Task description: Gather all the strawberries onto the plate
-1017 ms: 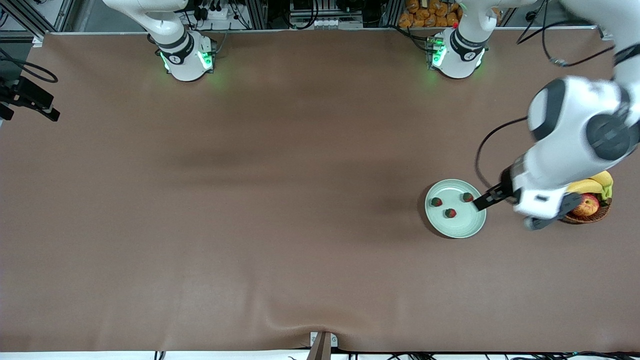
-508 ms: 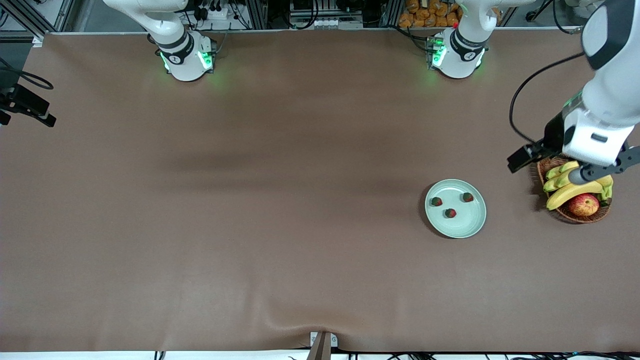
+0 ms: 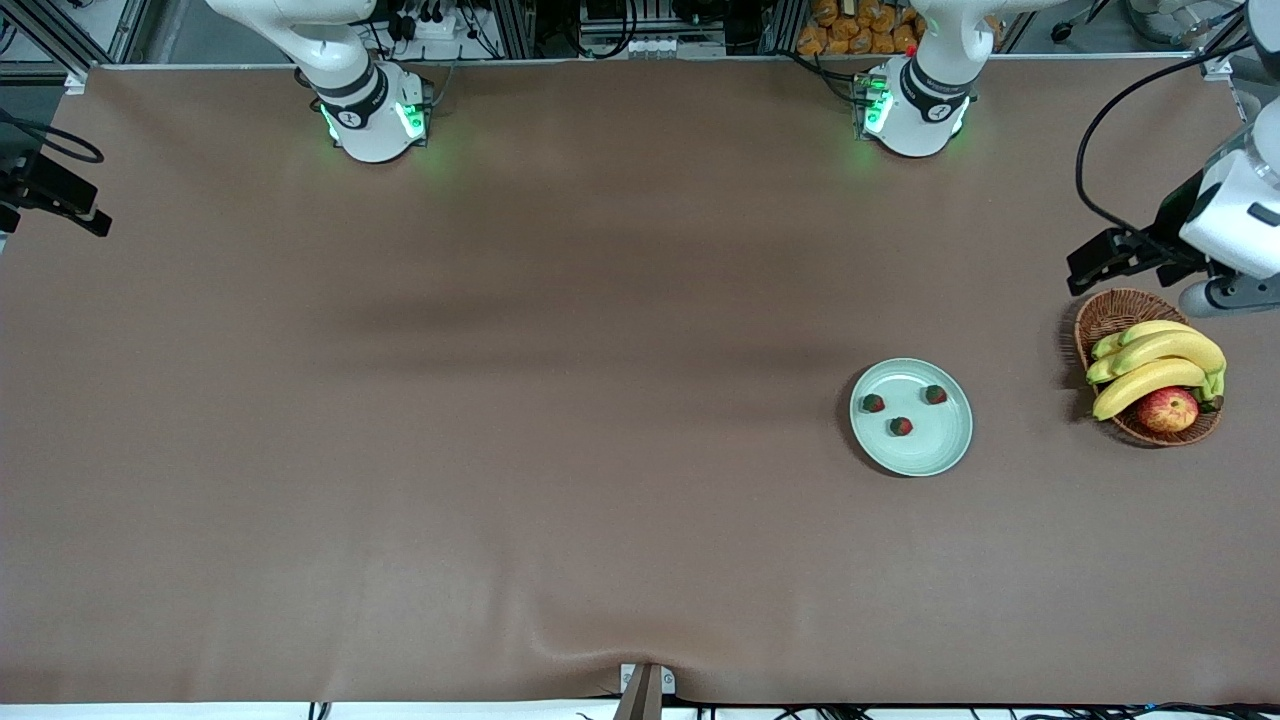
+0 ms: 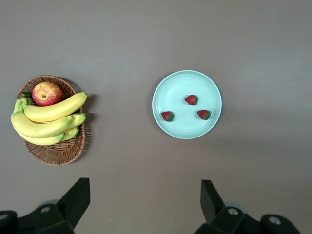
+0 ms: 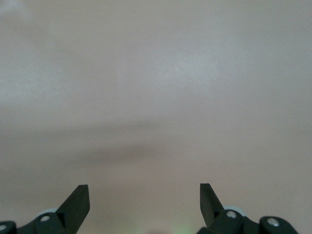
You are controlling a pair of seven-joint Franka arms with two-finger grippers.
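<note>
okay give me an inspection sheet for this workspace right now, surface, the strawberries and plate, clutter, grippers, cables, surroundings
Surface: table under a brown cover, with a wrinkle at the edge nearest the front camera.
Job's things: three strawberries lie apart from one another in the plate; none seen on the cover.
Clutter: wicker basket with bananas and an apple, beside the plate toward the left arm's end.
Grippers: left gripper empty, jaws open, raised above the table by the basket. Right gripper empty, jaws open, waiting over bare cover.
Cables: black cable looping along the left arm.
Surroundings: frame rails and equipment along the arms' side of the table.
</note>
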